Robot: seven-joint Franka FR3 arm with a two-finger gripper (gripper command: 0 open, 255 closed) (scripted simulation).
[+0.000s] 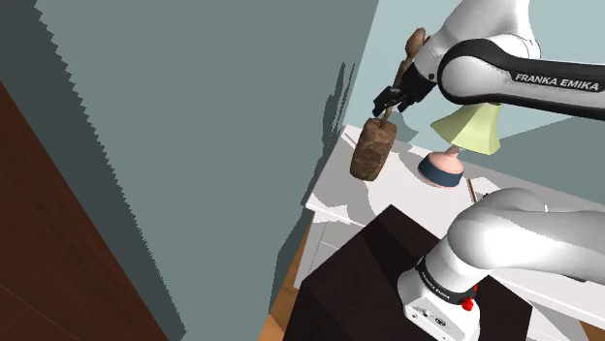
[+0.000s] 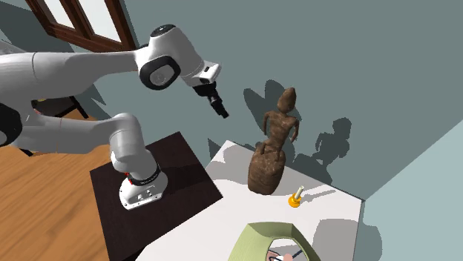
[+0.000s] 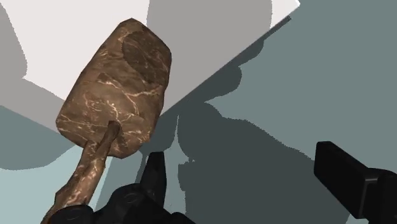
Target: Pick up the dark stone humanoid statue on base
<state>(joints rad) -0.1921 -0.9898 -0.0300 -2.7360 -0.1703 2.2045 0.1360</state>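
The brown veined stone statue (image 1: 372, 148) stands upright on the white table (image 1: 388, 199), a slim humanoid figure on a thick rounded base, close to the grey-blue wall. From the second exterior view the statue (image 2: 271, 144) is near the table's (image 2: 222, 219) far edge. My black gripper (image 1: 388, 101) hangs in the air beside the figure's upper part, apart from it. In the second exterior view the gripper (image 2: 219, 107) is left of the statue with a gap between. The wrist view has the gripper (image 3: 251, 181) open, and the statue (image 3: 121, 83) lies outside the gap, beside one finger (image 3: 156, 175).
A lamp (image 1: 465, 131) with a pale green shade and a pink and blue foot stands on the table to the right of the statue in the shoulder view. A small yellow object (image 2: 295, 199) sits near the statue's base. The wall runs close along the table. The black stand (image 1: 359, 291) is below the table's near edge.
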